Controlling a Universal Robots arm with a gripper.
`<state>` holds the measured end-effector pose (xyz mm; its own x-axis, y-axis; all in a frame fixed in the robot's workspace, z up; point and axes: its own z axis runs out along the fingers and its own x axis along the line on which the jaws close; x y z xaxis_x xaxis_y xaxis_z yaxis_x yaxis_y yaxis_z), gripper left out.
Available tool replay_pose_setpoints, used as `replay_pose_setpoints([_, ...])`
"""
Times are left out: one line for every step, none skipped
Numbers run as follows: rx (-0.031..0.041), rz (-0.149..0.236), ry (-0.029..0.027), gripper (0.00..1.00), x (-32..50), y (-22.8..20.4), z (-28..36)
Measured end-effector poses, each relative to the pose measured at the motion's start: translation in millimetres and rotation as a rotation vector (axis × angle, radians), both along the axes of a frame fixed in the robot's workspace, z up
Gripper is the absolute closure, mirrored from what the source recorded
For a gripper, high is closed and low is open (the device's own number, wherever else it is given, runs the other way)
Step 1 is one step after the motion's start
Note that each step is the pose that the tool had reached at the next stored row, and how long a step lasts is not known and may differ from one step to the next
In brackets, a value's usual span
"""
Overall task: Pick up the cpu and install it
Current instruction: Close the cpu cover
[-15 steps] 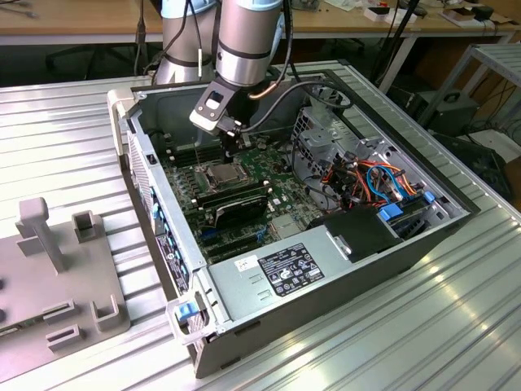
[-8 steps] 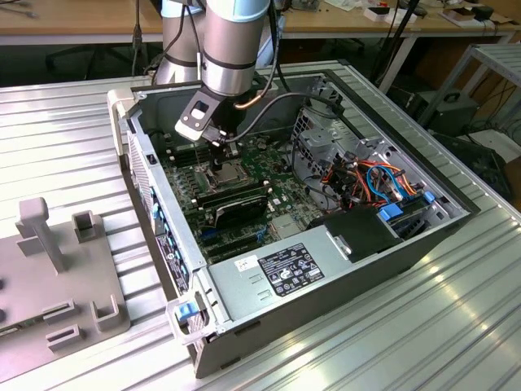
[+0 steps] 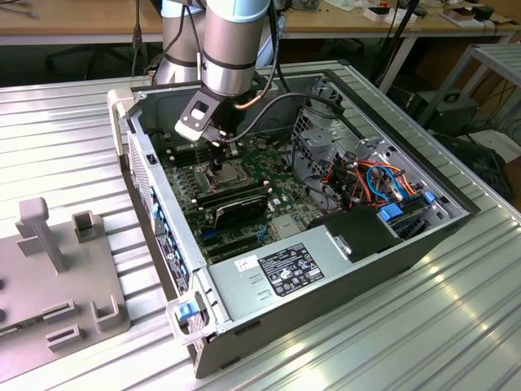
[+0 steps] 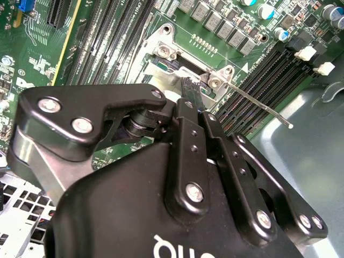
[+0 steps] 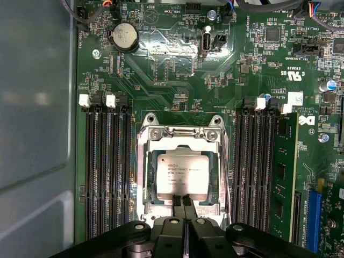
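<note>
The arm reaches down into an open case (image 3: 167, 208) that lies on its side on a ribbed metal desk (image 3: 456, 326). The gripper (image 3: 220, 159) hangs low over the motherboard (image 3: 281, 175), right above the socket.

In the first wrist view the cpu (image 5: 181, 174) lies flat inside the metal-framed socket (image 5: 144, 177), grey top up and square to the frame. The gripper (image 5: 183, 200) has its two fingertips pressed together, and they sit over the cpu's near edge, at its middle. Whether they touch the chip cannot be told. Rows of black memory slots (image 5: 107, 166) run along both sides of the socket, and a coin battery (image 5: 124, 36) sits further off on the board.

In the second wrist view the gripper (image 4: 189, 91) is seen from behind, its black linkage drawn in and its fingers together, pointing down into the socket frame (image 4: 166, 54). A thin metal lever (image 4: 258, 103) juts out from the frame's corner, slanting over the memory slots beside it.

In the exterior view, black memory slots lie just beside the socket, on the side toward the power supply (image 3: 301, 261), which fills the case's near end. Orange and blue cables (image 3: 383, 175) bunch in the drive bay toward the exterior view's right. On the desk at the exterior view's left, well apart from the case, lies a grey fixture plate (image 3: 49, 261) with upright blocks.
</note>
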<state>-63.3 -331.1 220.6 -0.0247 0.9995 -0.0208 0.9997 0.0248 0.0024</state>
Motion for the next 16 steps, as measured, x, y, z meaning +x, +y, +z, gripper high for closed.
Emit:
replay_pose_setpoints([-0.0001,0.000,0.0000,0.89,0.0,0.0,0.0])
replay_pose_setpoints([0.0000,0.000,0.0000,0.89,0.0,0.0,0.0])
replay_pose_setpoints([0.0002,0.000,-0.0002,0.89,0.0,0.0,-0.4])
replay_pose_setpoints([0.0002,0.000,-0.0001,0.89,0.0,0.0,-1.0])
replay_pose_setpoints([0.0000,0.000,0.0000,0.89,0.0,0.0,-1.8])
replay_pose_setpoints([0.0000,0.000,0.0000,0.89,0.0,0.0,-2.8])
replay_pose_setpoints([0.0001,0.000,0.0000,0.89,-0.1,0.0,-3.8])
replay_pose_setpoints([0.0001,0.000,0.0000,0.89,-0.4,0.0,-4.8])
replay_pose_setpoints([0.0000,0.000,0.0001,0.89,-0.5,0.0,-5.0])
replay_pose_setpoints([-0.0001,0.000,0.0001,0.89,-0.5,0.0,-5.0])
replay_pose_setpoints([-0.0001,0.000,0.0001,0.89,-0.4,0.0,-5.0])
replay_pose_setpoints([-0.0001,0.000,0.0001,0.89,-0.5,0.0,-5.0])
replay_pose_setpoints([-0.0001,0.000,0.0000,0.89,-0.5,0.0,-5.0])
replay_pose_setpoints([-0.0001,0.000,0.0000,0.89,-0.5,0.0,-5.0])
replay_pose_setpoints([0.0000,0.000,0.0000,0.89,-0.6,0.0,-5.0])
replay_pose_setpoints([0.0001,0.000,0.0000,0.89,-0.9,0.0,-5.2])
